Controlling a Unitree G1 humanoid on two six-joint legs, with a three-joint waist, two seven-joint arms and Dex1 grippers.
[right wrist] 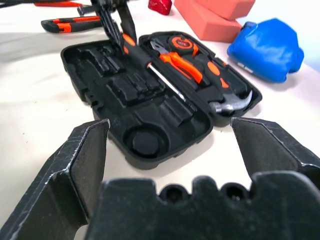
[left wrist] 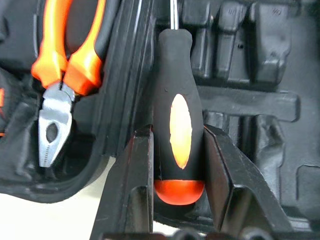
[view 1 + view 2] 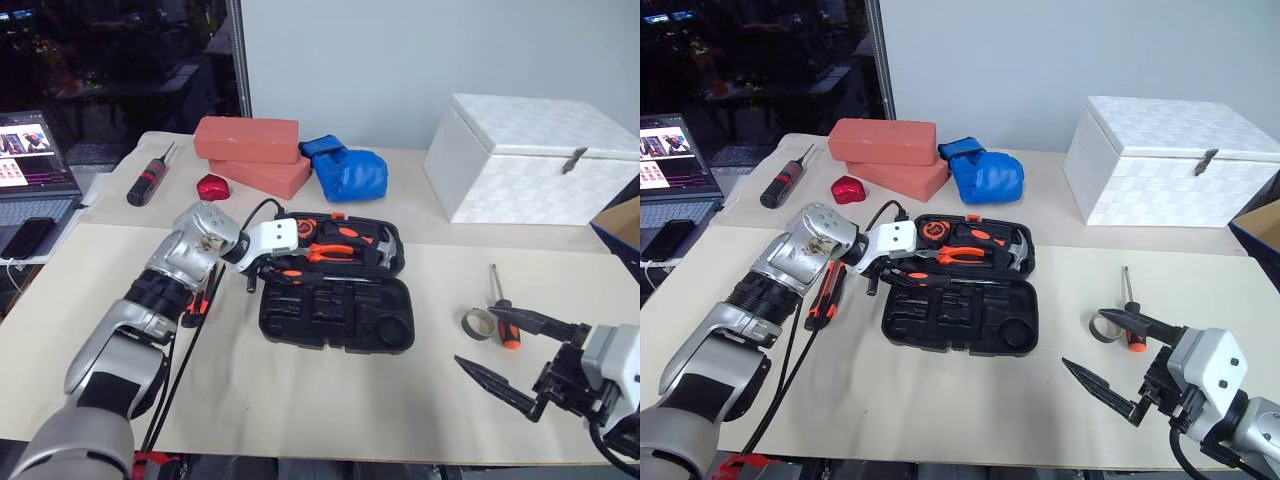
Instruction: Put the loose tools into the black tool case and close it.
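A screwdriver point(image 2: 178, 125) is clamped by its handle in the left gripper point(image 2: 178, 165), over the open black tool case point(image 3: 336, 318). The right gripper point(image 3: 1118, 362) is held wide apart, near a tape roll point(image 3: 479, 323) and another screwdriver point(image 3: 503, 311).

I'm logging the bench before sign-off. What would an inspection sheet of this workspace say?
Surface: beige cloth-covered table.
Job's things: open black plastic tool case; orange-and-black screwdriver held over it; second screwdriver and tan tape roll lying right of it; orange-and-black utility knife lying left of it.
Clutter: two red bricks, blue glove, white box, dark screwdriver.
End effectors: left end effector shut on the screwdriver; right end effector open.
Cables: black cable along left arm.
Surroundings: laptop, grey wall.
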